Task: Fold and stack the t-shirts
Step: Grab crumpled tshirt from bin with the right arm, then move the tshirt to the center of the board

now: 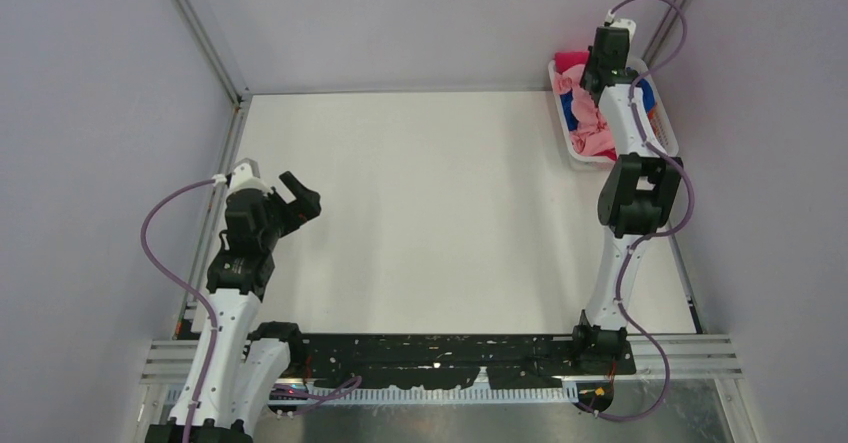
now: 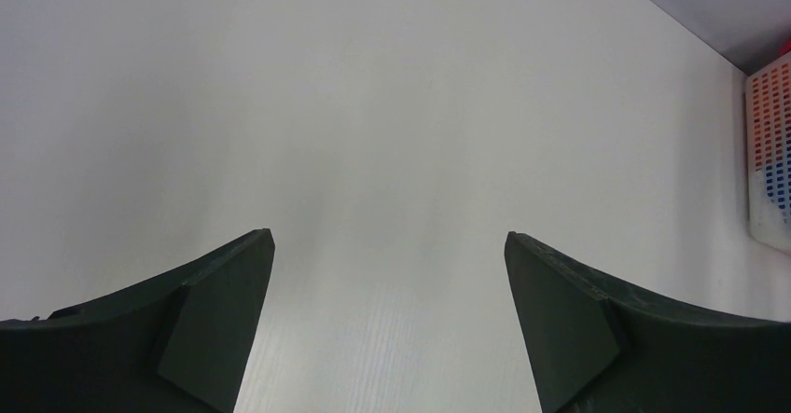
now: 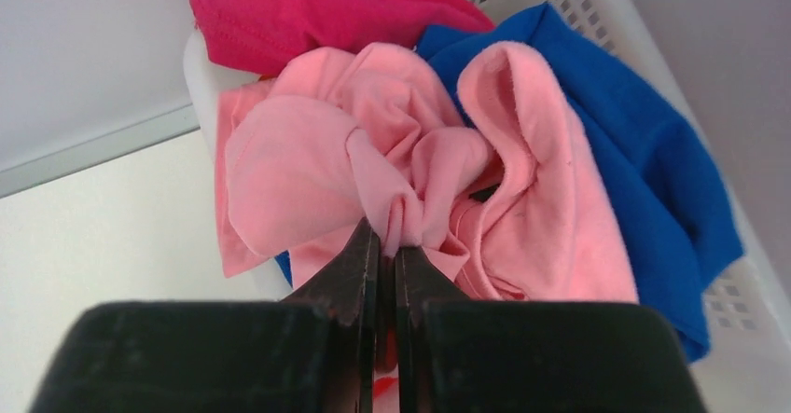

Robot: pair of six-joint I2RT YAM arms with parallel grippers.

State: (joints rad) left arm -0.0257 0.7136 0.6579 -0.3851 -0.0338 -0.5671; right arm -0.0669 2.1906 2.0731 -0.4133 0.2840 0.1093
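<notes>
At the left side of the white table (image 1: 430, 213), the left arm (image 1: 235, 293) stands bent near its base, and the left gripper (image 1: 300, 195) hangs above bare tabletop with its jaws spread wide and nothing between them. The left wrist view shows the same: two dark fingers (image 2: 210, 329) set well apart over the plain surface, with the white mesh basket (image 2: 767, 227) at the far right edge of that view and orange and blue showing through its holes. The middle of the table carries nothing that the arms touch. On the right, the right arm (image 1: 630, 198) stretches up to the far right corner, where the basket sits against the wall, and its wrist hangs over the heap of cloth inside. All the t-shirts in view lie in that basket. The right gripper (image 3: 387, 250) is pinched tight on a bunched fold of the light pink t-shirt (image 3: 308, 152), the cloth gathered into a knot just at the fingertips, which press together with only the fabric between them. The pink shirt lies crumpled on top of the pile. The magenta t-shirt (image 3: 317, 12) lies behind it at the far end of the basket, touching it, and the royal blue t-shirt (image 3: 644, 152) lies beneath and to its right, draped along the basket's right wall.
</notes>
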